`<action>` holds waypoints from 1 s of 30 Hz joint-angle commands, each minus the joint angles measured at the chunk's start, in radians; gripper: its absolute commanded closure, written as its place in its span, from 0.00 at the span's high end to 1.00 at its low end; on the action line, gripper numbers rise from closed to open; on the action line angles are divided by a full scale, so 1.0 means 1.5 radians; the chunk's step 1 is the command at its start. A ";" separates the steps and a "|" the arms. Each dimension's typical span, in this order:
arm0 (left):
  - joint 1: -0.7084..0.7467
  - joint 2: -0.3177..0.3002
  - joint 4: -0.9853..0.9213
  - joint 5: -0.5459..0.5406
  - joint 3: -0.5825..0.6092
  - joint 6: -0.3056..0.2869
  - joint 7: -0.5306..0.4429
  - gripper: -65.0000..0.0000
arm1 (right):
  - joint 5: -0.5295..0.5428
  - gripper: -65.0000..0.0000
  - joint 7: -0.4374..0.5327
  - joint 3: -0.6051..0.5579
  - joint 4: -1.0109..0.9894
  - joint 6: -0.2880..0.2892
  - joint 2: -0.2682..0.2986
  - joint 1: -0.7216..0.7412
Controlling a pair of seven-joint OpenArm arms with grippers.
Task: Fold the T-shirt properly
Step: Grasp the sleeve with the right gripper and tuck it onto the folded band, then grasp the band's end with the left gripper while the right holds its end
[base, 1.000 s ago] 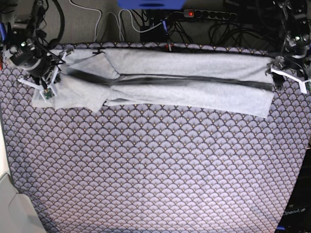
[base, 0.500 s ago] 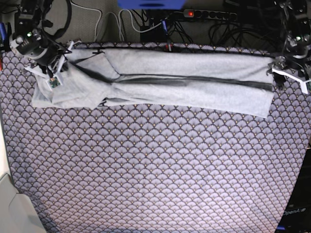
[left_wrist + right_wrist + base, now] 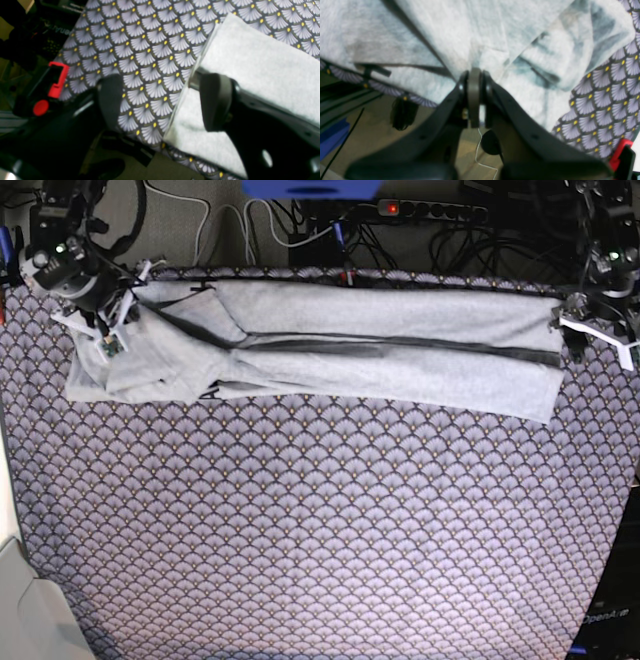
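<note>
Grey cotton stretches in a long folded band across the upper part of the base view — the T-shirt (image 3: 380,345) lies on the patterned tablecloth (image 3: 320,530), running from the upper left almost to the upper right edge of the frame. A dark crease line runs lengthwise through its middle. At the upper left the cloth is bunched and lifted into uneven folds, with a sleeve flap spread below them; toward the right it lies flatter and ends in a squared corner.

At the upper left of the base view the right gripper (image 3: 118,298) sits over the bunched end. In the right wrist view its jaws are pressed together with a fold of the shirt (image 3: 495,37) pinched at the tips (image 3: 474,75), and the fabric fans out from that pinch in pale wrinkled sheets. A thin white cable lies on the floor beyond the table's edge.

At the upper right of the base view the left gripper (image 3: 577,323) stands at the other end of the shirt. In the left wrist view its jaws are spread wide and hold nothing — one pad (image 3: 110,100) is over bare tablecloth (image 3: 150,50), the other (image 3: 215,100) over the edge of the shirt (image 3: 255,60). Whether that pad touches the cloth cannot be told.

Cables and a power strip (image 3: 430,210) lie beyond the table's far edge.
</note>
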 commanded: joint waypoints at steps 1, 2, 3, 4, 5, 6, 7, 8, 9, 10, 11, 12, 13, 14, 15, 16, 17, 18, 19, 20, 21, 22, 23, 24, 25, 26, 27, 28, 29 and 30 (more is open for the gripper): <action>0.001 -0.011 0.012 0.000 -0.006 0.001 -0.016 0.72 | 0.003 0.03 0.007 0.004 0.009 -0.001 0.005 -0.001; 0.001 -0.011 0.012 0.000 -0.006 0.001 -0.016 0.72 | 0.003 0.07 0.007 0.004 0.009 -0.001 0.005 -0.002; 0.001 -0.011 0.012 0.000 -0.006 0.001 -0.016 0.72 | 0.003 0.12 0.007 0.004 0.009 -0.001 0.005 -0.002; 0.001 -0.011 0.012 0.000 -0.006 0.001 -0.016 0.72 | 0.003 0.16 0.007 0.004 0.009 -0.001 0.005 -0.002; 0.001 -0.011 0.012 0.000 -0.006 0.001 -0.016 0.72 | 0.003 0.22 0.007 0.004 0.009 -0.001 0.005 -0.003; 0.001 -0.011 0.012 0.000 -0.006 0.001 -0.016 0.72 | 0.003 0.27 0.006 0.004 0.009 -0.001 0.005 -0.003; 0.001 -0.011 0.012 0.000 -0.006 0.001 -0.016 0.72 | 0.003 0.33 0.006 0.004 0.009 -0.001 0.005 -0.003; 0.001 -0.011 0.012 0.000 -0.006 0.001 -0.016 0.72 | 0.003 0.36 0.006 0.005 0.009 -0.001 0.005 -0.003; 0.001 -0.011 0.012 0.000 -0.006 0.001 -0.016 0.72 | 0.003 0.38 0.006 0.012 0.009 -0.001 0.005 -0.003; 0.001 -0.011 0.012 0.000 -0.006 0.001 -0.016 0.72 | 0.003 0.39 0.006 0.021 0.009 -0.001 0.004 -0.003; 0.001 -0.011 0.012 0.000 -0.006 0.001 -0.016 0.72 | 0.003 0.39 0.006 0.031 0.009 -0.001 0.003 -0.002; 0.001 -0.011 0.012 0.000 -0.006 0.001 -0.016 0.72 | 0.003 0.39 0.006 0.044 0.009 -0.001 0.000 -0.002; 0.001 -0.011 0.012 0.000 -0.006 0.001 -0.016 0.72 | 0.003 0.39 0.006 0.063 0.009 -0.001 -0.001 0.000; 0.001 -0.011 0.012 0.000 -0.006 0.001 -0.017 0.72 | 0.004 0.39 0.006 0.078 0.009 -0.001 -0.003 0.002; 0.000 -0.011 0.012 0.000 -0.006 0.001 -0.017 0.72 | 0.004 0.39 0.006 0.091 0.009 -0.001 -0.003 0.003; -0.002 -0.011 0.012 0.000 -0.007 0.001 -0.017 0.72 | 0.004 0.39 0.007 0.099 0.011 -0.001 -0.003 0.004; -0.002 -0.011 0.012 0.000 -0.007 0.001 -0.017 0.72 | 0.004 0.39 0.007 0.104 0.013 -0.001 -0.002 0.007; -0.003 -0.011 0.012 0.000 -0.013 0.001 -0.017 0.72 | 0.004 0.39 0.005 0.106 0.015 -0.001 -0.002 0.019; -0.004 -0.008 0.012 0.000 -0.024 0.001 -0.017 0.72 | 0.004 0.39 0.002 0.105 0.015 -0.001 -0.001 0.028; -0.008 -0.007 0.012 -0.001 -0.034 0.001 -0.017 0.72 | 0.004 0.39 0.001 0.102 0.015 -0.001 -0.001 0.033; -0.015 -0.006 0.012 -0.001 -0.043 0.001 -0.015 0.72 | 0.004 0.39 0.000 0.101 0.015 -0.001 -0.001 0.038; -0.022 -0.005 0.011 -0.001 -0.051 0.001 -0.014 0.72 | 0.006 0.39 0.000 0.100 0.015 -0.001 -0.001 0.044; -0.026 -0.005 0.008 -0.001 -0.056 0.001 -0.013 0.72 | 0.006 0.37 0.000 0.094 0.015 -0.001 -0.003 0.054; -0.028 -0.005 0.005 -0.001 -0.057 0.001 -0.013 0.72 | 0.006 0.34 0.000 0.081 0.015 -0.001 -0.003 0.059; -0.029 -0.006 0.004 -0.001 -0.057 0.001 -0.013 0.72 | 0.006 0.31 0.000 0.066 0.015 -0.001 -0.003 0.064; -0.032 -0.006 0.005 -0.001 -0.057 0.001 -0.013 0.72 | 0.006 0.26 -0.001 0.052 0.014 -0.001 -0.003 0.066; -0.035 -0.006 0.005 -0.001 -0.055 0.001 -0.013 0.72 | 0.005 0.22 -0.001 0.043 0.013 -0.001 -0.003 0.070; -0.041 -0.005 0.005 -0.001 -0.054 0.001 -0.013 0.72 | 0.003 0.19 -0.001 0.033 0.010 -0.001 -0.003 0.080; -0.047 -0.004 0.004 -0.001 -0.054 0.001 -0.013 0.72 | 0.003 0.16 -0.001 0.026 0.004 -0.001 -0.003 0.089; -0.055 -0.004 0.004 -0.001 -0.053 0.001 -0.013 0.72 | 0.003 0.13 -0.001 0.019 -0.009 -0.001 -0.003 0.096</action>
